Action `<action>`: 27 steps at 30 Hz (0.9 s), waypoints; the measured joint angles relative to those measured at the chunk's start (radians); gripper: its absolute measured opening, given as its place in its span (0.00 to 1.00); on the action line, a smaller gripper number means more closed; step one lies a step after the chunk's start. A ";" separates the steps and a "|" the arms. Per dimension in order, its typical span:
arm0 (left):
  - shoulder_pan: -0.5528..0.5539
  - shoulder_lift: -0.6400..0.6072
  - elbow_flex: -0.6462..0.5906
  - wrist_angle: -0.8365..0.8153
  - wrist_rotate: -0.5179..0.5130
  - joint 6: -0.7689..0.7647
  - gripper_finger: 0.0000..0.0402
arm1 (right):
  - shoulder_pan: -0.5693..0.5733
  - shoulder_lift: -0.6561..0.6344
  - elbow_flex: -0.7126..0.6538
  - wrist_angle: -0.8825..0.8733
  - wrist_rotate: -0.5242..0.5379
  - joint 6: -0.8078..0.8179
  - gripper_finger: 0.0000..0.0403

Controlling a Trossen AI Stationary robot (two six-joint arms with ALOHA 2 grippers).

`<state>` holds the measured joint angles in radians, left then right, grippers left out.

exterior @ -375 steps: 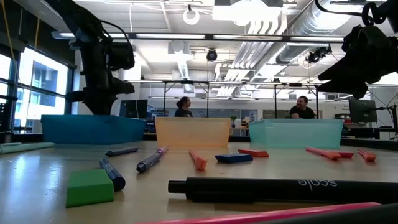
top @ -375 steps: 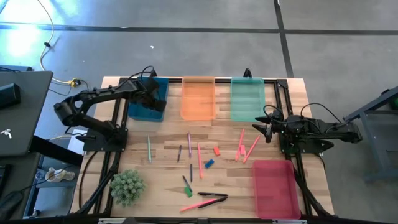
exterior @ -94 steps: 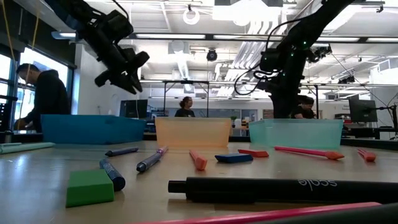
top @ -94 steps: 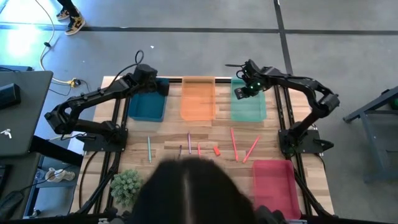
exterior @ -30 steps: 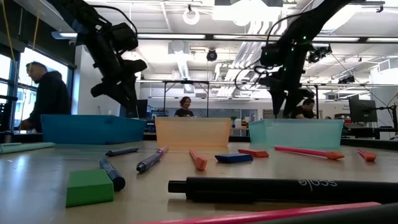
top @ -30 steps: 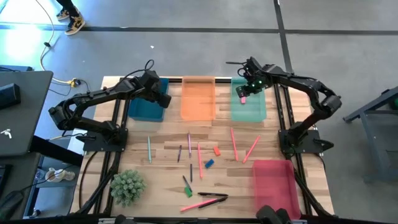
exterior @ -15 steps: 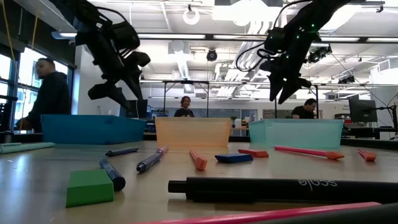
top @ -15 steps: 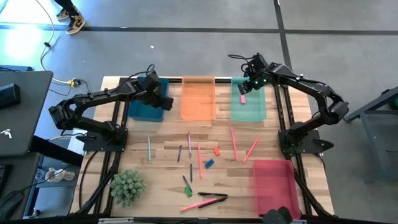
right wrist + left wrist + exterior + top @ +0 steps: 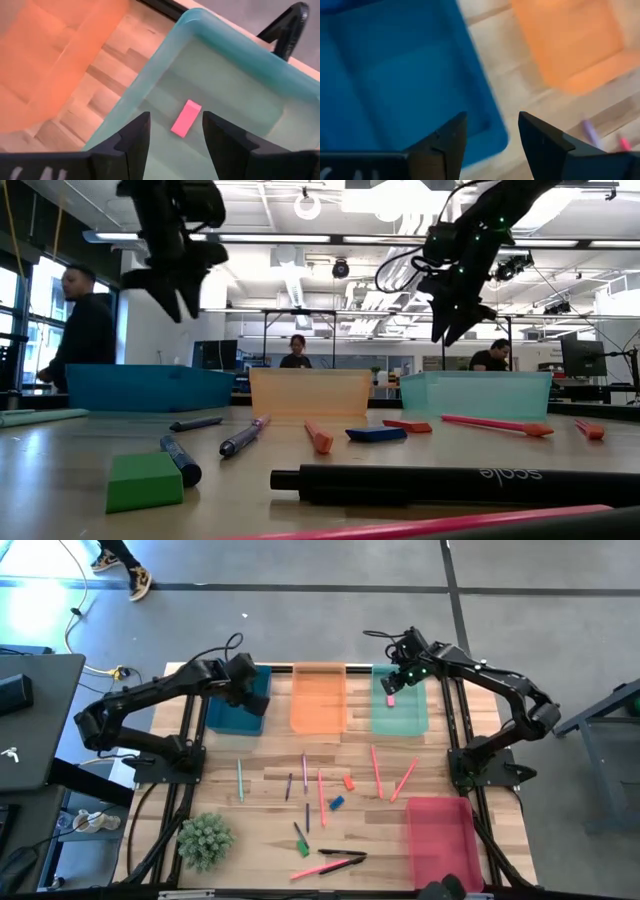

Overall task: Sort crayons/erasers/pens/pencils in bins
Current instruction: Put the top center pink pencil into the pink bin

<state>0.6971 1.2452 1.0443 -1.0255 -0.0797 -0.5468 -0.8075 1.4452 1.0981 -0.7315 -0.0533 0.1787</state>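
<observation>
My left gripper point(image 9: 490, 120) hangs open above the blue bin point(image 9: 232, 712), near its edge toward the orange bin point(image 9: 318, 700), with nothing between its fingers. My right gripper point(image 9: 175, 114) hangs open above the far end of the green bin point(image 9: 402, 718). A small pink block point(image 9: 186, 118) lies flat on that bin's floor below it. The red-pink bin point(image 9: 440, 840) stands at the near right. A red-orange eraser point(image 9: 348, 781), a blue eraser point(image 9: 336, 803) and a green eraser point(image 9: 145, 480) lie on the wooden table among pink sticks point(image 9: 376, 771), pens and pencils.
A small green plant point(image 9: 205, 840) stands at the near left corner. A black pen point(image 9: 450, 480) and a pink stick lie near the front edge. Black frame rails run along both sides of the table. People stand in the room beyond.
My left gripper has risen well above the blue bin and drawn back a little toward the table's far left. My right gripper has moved from the right of the table to over the green bin. The pink block has gone from the table into that bin.
</observation>
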 joint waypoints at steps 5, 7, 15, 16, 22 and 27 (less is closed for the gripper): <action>0.001 -0.009 -0.002 -0.099 -0.029 0.000 0.41 | 0.054 0.000 0.000 -0.011 -0.002 0.031 0.43; 0.003 -0.009 -0.002 -0.109 -0.030 0.000 0.41 | 0.083 0.000 0.000 -0.012 0.005 0.058 0.43; -0.097 -0.009 -0.002 -0.108 0.065 -0.017 0.41 | 0.229 0.000 0.000 -0.009 0.067 0.212 0.43; -0.127 -0.009 -0.002 -0.109 0.065 -0.037 0.41 | 0.249 0.000 0.000 -0.009 0.080 0.233 0.43; -0.310 -0.009 -0.002 -0.110 0.042 -0.175 0.41 | 0.371 0.000 0.000 -0.012 0.117 0.371 0.43; -0.430 -0.009 -0.002 -0.107 0.041 -0.283 0.41 | 0.471 0.000 0.000 -0.012 0.117 0.450 0.43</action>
<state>0.2672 1.2358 1.0428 -1.1325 -0.0384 -0.8300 -0.3363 1.4456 1.0981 -0.7433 0.0639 0.6291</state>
